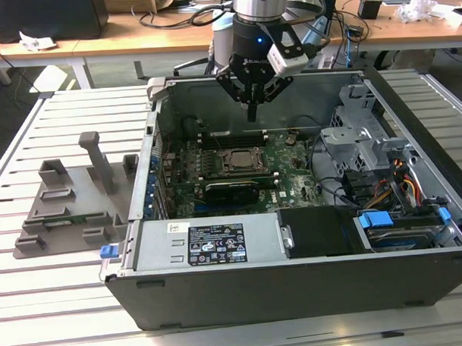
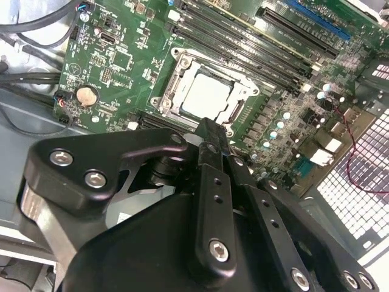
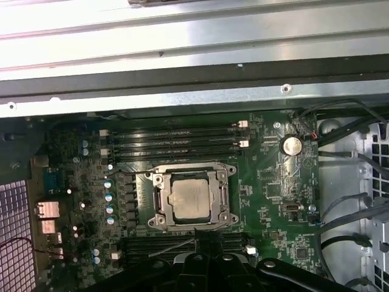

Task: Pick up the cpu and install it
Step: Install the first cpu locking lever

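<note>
**CPU seated in socket; gripper closed above it, holding nothing**

- Gripper [image 1: 252, 111]: hangs over the motherboard inside the open computer case [image 1: 296, 292]. Fingers pressed together into one narrow tip, nothing between them; seen likewise in the second wrist view [image 2: 211, 131].
- Cpu [image 1: 238, 160]: silver-topped square, lying flat inside the socket frame [image 1: 237, 162] near the middle of the motherboard [image 1: 292, 171]. In both wrist views [image 2: 206, 97] [image 3: 193, 200] it sits level within the frame, apart from the gripper tip, which is above it and clear of the board.
- Memory slots [image 3: 176, 141]: long dark rows running beside the socket.
- Coin battery [image 3: 292, 145]: round, on the board, away from the socket.
- Grey fixture plate [image 1: 65, 205]: on the slatted table [image 1: 53, 301], outside the case on the exterior view's left, with upright posts.
</note>
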